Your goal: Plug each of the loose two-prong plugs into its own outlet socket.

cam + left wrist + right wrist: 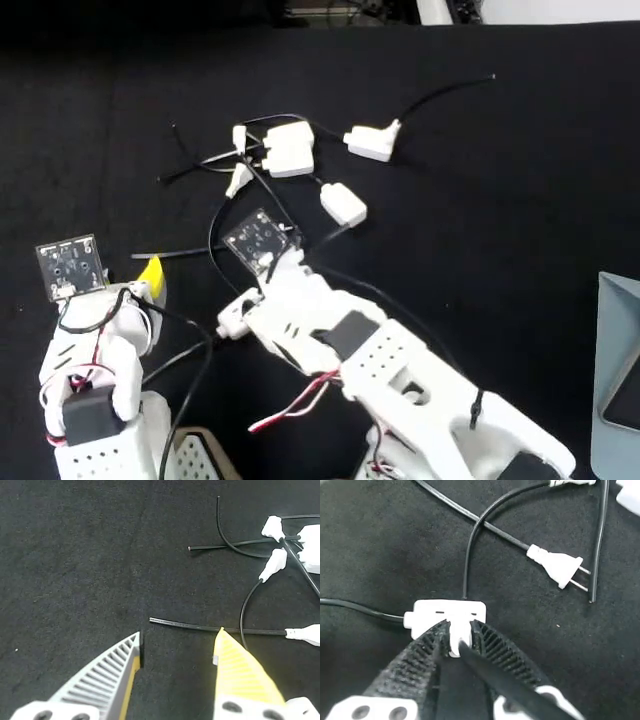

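— Right hand (460, 627)?
— Clamped on a white plug (455, 644) that butts against a socket (445, 612), mid-worktop (75, 555). I can't tell whether it's seated. A loose plug (555, 566) lies just beyond.
— Left hand (177, 640)?
— Partly open, holding nothing, near left.

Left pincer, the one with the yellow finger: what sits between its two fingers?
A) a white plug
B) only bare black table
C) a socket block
B: the left pincer stands open over bare table, with the black wire lying just past its tips.
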You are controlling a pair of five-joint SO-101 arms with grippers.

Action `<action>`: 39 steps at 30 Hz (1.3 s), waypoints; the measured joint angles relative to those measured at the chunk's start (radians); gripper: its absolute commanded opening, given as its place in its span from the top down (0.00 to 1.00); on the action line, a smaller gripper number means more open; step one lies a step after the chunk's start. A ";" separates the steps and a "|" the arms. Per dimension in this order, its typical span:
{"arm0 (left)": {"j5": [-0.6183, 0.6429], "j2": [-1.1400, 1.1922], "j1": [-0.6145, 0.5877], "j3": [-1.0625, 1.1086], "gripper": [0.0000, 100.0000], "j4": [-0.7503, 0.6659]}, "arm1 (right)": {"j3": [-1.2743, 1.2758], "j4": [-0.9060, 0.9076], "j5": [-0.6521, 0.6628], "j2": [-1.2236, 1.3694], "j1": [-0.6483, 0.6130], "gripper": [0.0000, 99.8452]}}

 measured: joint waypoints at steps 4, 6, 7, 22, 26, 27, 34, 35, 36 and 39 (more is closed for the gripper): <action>0.000 0.000 0.000 0.000 0.76 0.000 | 0.000 -0.025 0.000 0.034 0.005 0.99; 0.000 0.000 0.000 0.000 0.76 0.000 | -0.017 -0.031 0.000 0.064 0.005 0.99; 0.000 0.000 0.000 0.000 0.76 0.000 | -0.029 -0.034 0.000 0.078 0.005 0.99; 0.000 0.000 0.000 0.000 0.76 0.000 | -0.064 -0.035 0.000 0.132 0.038 0.99; 0.000 0.000 0.000 0.000 0.76 0.000 | -0.066 -0.021 -0.029 0.132 0.038 0.99; 0.000 0.000 0.000 0.000 0.76 0.000 | -0.069 -0.018 -0.034 0.132 0.038 0.99; 0.000 0.000 0.000 0.000 0.76 0.000 | -0.071 -0.017 -0.041 0.132 0.028 0.99; 0.000 0.000 0.000 0.000 0.76 0.000 | -0.071 -0.017 -0.041 0.132 0.028 0.99; 0.000 0.000 0.000 0.000 0.76 0.000 | -0.071 -0.017 -0.041 0.132 0.028 0.99; 0.000 0.000 0.000 0.000 0.76 0.000 | -0.071 -0.017 -0.041 0.133 0.028 0.99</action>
